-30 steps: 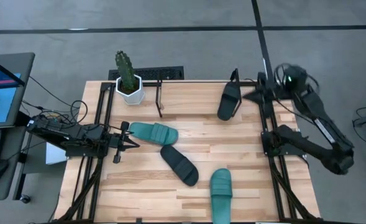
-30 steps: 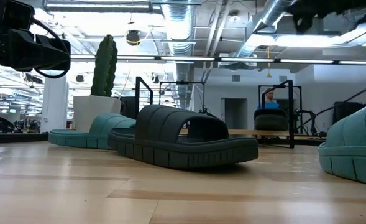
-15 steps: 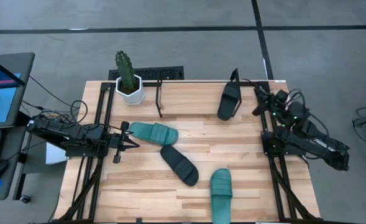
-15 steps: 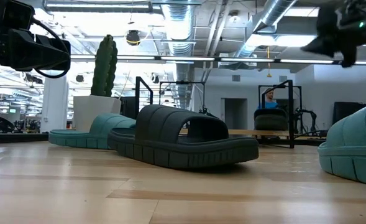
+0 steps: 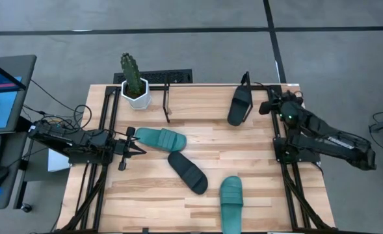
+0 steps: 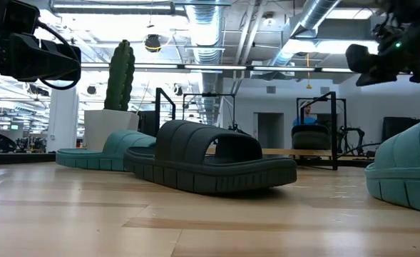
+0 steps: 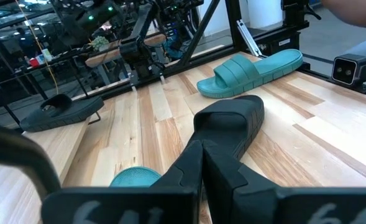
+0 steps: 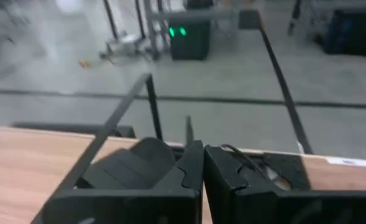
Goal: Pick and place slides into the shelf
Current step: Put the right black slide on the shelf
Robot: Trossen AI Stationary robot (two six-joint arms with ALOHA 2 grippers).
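Black and pressed fully together, the right claw [image 5: 267, 106] is hanging empty-fingered above the far right corner of the wooden worktop [image 5: 256, 175]. Just beside it, toward the worktop's middle, one black slide [image 5: 239, 105] is lying at the right end bracket of the shelf [image 5: 167, 103], whose thin frame is running along the far edge to the cactus pot [image 5: 136, 93].

Well apart from that claw, the left claw [image 5: 142, 149] is held well above the worktop at the left side, its fingers [image 7: 198, 167] also pinched together on nothing. Just ahead of its tips the second black slide [image 5: 187, 172] is lying near the worktop's centre. Close beside this claw, on its far side, a teal slide [image 5: 160, 138] is resting. The other teal slide [image 5: 231, 195] is lying beyond the black one, by the near edge.
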